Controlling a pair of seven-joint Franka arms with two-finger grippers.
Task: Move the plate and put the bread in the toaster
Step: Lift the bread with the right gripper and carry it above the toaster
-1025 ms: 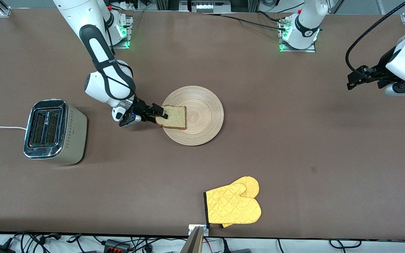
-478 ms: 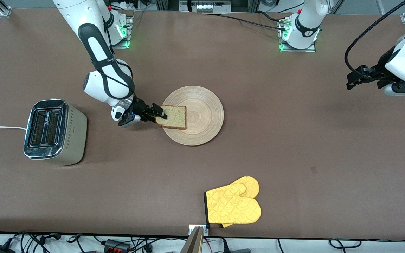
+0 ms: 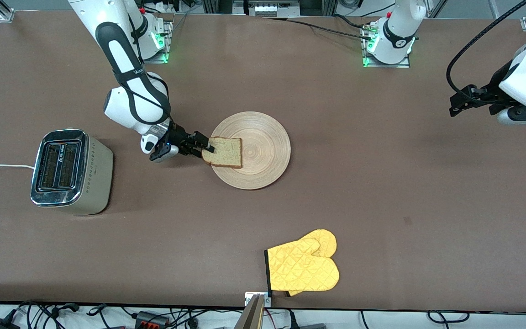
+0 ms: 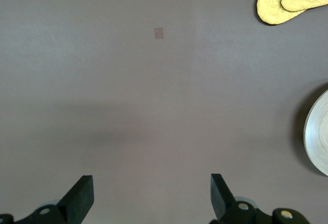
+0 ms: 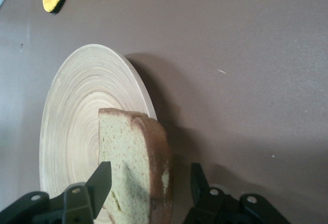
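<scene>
Right hand at a bread slice on a wooden plate; left arm waits.

Front view: on the brown tabletop (image 3: 381,183), the right hand (image 3: 207,147) meets the bread (image 3: 223,152) at the rim of the plate (image 3: 258,151) toward the right arm's end. The toaster (image 3: 69,171) stands well apart, farther toward that end. Yellow oven mitts (image 3: 303,268) lie nearer the camera. The left hand (image 3: 461,104) hangs over bare tabletop.
Left wrist view: fingers (image 4: 82,197) spread wide, holding nothing.
Right wrist view: fingers (image 5: 100,183) straddle the bread's crust edge with a gap on one side; I cannot tell whether they pinch it.
</scene>
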